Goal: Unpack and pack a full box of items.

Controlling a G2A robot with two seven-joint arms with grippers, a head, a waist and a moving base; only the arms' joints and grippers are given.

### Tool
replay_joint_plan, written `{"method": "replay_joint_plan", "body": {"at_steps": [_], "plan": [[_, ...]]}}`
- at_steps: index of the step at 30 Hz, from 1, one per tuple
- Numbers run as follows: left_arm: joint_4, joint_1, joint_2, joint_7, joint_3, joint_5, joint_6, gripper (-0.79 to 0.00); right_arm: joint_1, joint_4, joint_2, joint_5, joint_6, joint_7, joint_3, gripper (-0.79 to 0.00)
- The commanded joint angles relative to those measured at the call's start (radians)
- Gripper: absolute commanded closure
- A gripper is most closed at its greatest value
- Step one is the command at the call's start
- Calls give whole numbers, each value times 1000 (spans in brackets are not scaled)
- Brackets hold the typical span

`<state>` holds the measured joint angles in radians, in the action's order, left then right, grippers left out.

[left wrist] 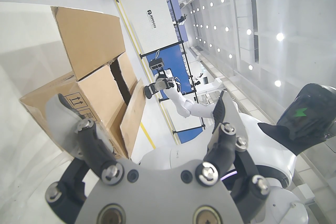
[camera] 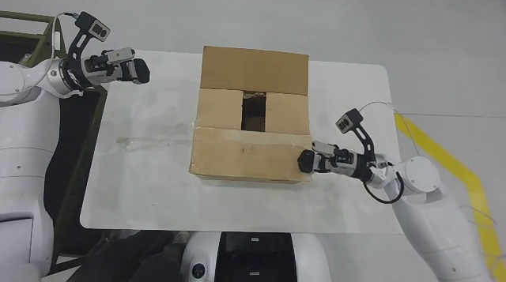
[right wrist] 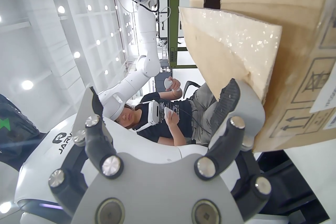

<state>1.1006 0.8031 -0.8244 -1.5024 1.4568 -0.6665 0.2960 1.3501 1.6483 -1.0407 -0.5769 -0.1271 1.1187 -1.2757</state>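
A brown cardboard box (camera: 249,120) stands in the middle of the white table (camera: 142,195), its long flaps spread and a dark gap (camera: 254,112) showing between the short flaps. My right gripper (camera: 305,161) is open at the box's near right corner, one finger (right wrist: 231,101) touching the edge of the near flap (right wrist: 231,43). My left gripper (camera: 139,70) hangs open and empty above the table's far left corner, well away from the box (left wrist: 97,83). The box's contents are hidden.
A clear strip of plastic or tape (camera: 154,138) lies on the table left of the box. A dark green frame (camera: 32,29) stands beside the table's left edge. Yellow floor tape (camera: 431,152) runs on the right.
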Motion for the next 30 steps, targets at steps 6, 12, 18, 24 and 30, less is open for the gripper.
{"method": "replay_joint_plan", "body": {"at_steps": [6, 12, 18, 24, 30], "plan": [[0, 0, 0, 0, 0, 0, 0, -785, -5, -9, -1, 2, 2, -7, 5, -785], [14, 7, -1, 27, -3, 8, -3, -785, -5, -9, -1, 2, 2, -7, 5, -785], [62, 16, -6, 122, -34, 60, -17, -785, -5, -9, -1, 2, 2, -7, 5, -785], [39, -18, -26, 187, -118, 110, -7, -785, -5, -9, -1, 2, 2, -7, 5, -785], [-26, -66, -52, 269, -200, 147, 22, -785, -5, -9, -1, 2, 2, -7, 5, -785]]}}
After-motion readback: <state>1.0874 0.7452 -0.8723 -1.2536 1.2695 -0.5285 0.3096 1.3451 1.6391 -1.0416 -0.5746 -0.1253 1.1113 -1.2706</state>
